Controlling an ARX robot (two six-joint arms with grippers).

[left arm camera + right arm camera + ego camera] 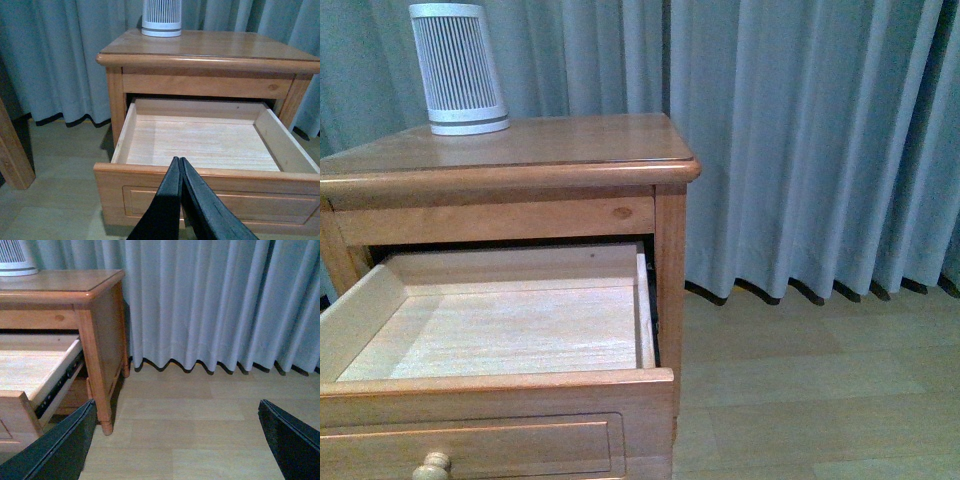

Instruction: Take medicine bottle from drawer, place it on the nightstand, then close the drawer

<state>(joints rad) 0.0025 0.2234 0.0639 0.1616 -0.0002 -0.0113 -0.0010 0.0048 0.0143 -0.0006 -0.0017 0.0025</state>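
Note:
The nightstand (550, 145) stands at the left, and its upper drawer (500, 385) is pulled well out. The pale wood inside shows bare; no medicine bottle is in sight in any view, and the near inside corner is hidden behind the drawer front. In the left wrist view, my left gripper (180, 161) is shut and empty, just in front of the drawer's (240, 175) front panel. In the right wrist view, my right gripper (176, 405) is wide open and empty over the floor, to the right of the nightstand (55, 282) and the drawer's side (30, 365).
A tall white ribbed device (458, 68) stands on the nightstand top at the back left. The drawer's round knob (433, 466) shows at the bottom edge. Grey curtains (820, 140) hang behind, over wood flooring (820, 400). A wooden post (12, 150) stands left of the nightstand.

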